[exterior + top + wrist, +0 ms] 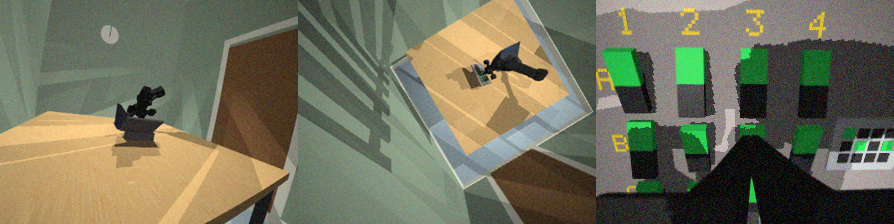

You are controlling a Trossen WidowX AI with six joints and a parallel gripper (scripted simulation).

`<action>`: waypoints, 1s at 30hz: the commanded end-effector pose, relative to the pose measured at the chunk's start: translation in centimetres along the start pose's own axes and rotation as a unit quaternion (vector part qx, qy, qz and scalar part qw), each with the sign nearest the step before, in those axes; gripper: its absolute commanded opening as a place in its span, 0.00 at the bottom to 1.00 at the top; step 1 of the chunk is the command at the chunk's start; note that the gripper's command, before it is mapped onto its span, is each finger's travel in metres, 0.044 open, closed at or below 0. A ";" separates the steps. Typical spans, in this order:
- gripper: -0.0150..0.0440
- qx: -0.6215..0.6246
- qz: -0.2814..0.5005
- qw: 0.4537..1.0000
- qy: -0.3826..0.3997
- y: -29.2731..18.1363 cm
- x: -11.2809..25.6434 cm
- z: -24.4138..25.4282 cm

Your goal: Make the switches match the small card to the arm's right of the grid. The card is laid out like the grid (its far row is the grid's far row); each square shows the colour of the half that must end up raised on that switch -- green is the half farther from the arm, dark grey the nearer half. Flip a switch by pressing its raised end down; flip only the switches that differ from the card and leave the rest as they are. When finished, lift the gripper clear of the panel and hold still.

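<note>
The switch panel (489, 81) (143, 125) (723, 30) stands tilted on the table. In the wrist view, row A shows switches A1 (621, 68), A2 (690, 67), A3 (754, 70) and A4 (815, 70), green half far, dark half near. B1 (642, 137), B2 (696, 145) and B4 (807, 140) show below. B3 (752, 130) and row C are mostly hidden by the fingers. Which halves are raised is hard to tell. The card (832, 159) shows green at the far row's first square and the middle row's second and fourth; the rest are dark. My gripper (750, 142) is shut and empty, over column 3.
The panel's backing and base (139, 135) hide the fingertips in the exterior view. A dark upright plate (511, 51) stands by the arm. The wooden table (450, 111) (84, 189) carries banded shadows, and shadow also covers much of the panel in the wrist view.
</note>
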State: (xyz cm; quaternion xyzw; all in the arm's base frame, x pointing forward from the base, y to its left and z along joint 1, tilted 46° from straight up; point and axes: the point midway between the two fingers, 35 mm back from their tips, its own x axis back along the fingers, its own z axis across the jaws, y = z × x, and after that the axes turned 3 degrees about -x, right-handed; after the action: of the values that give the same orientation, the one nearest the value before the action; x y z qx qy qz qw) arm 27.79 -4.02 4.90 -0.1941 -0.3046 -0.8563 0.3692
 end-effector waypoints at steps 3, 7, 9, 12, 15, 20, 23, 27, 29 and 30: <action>0.25 -0.002 0.000 1.000 -0.003 0.0 -0.1 -0.1; 0.25 -0.002 0.000 1.000 -0.003 0.0 -0.1 -0.1; 0.25 -0.002 0.000 1.000 -0.003 0.0 -0.2 -0.1; 0.25 -0.002 0.000 1.000 -0.003 0.0 -0.2 -0.1; 0.25 -0.002 0.000 1.000 -0.003 0.0 -0.2 -0.1; 0.25 -0.002 0.000 1.000 -0.003 0.0 -0.3 -0.1; 0.25 -0.002 0.000 1.000 -0.003 0.0 -0.3 -0.1; 0.25 -0.002 0.000 1.000 -0.003 0.0 -0.4 -0.1; 0.25 -0.002 0.000 1.000 -0.003 0.0 -0.4 -0.1; 0.25 -0.002 0.000 1.000 -0.003 0.0 -0.4 -0.1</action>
State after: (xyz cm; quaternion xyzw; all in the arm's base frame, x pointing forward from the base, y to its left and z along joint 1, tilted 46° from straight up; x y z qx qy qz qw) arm 28.05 -3.88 4.73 -0.1937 -0.3045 -0.8568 0.3683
